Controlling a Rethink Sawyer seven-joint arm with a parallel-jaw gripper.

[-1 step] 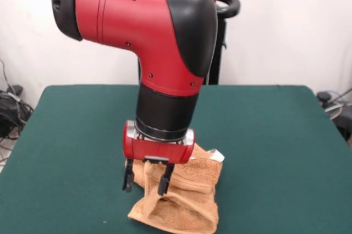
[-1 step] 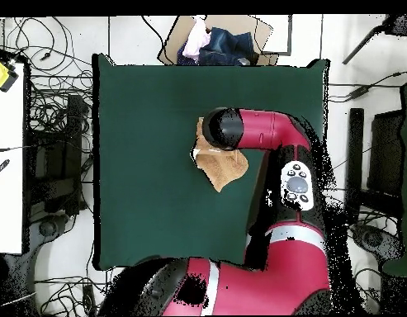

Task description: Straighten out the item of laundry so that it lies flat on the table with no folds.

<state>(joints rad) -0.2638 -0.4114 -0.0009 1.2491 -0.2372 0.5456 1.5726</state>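
Even, bright indoor light, no glare. Front view slightly soft; faint shadow under towel (image 1: 181, 198) on table (image 1: 264, 135). Overhead view: arm (image 2: 264, 132) evenly lit, no hard shadows on felt.

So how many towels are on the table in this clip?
1. The orange-tan towel lies crumpled near the table's front edge in the front view, just under the open gripper. The arm covers part of it from overhead, so more cloth may be hidden.
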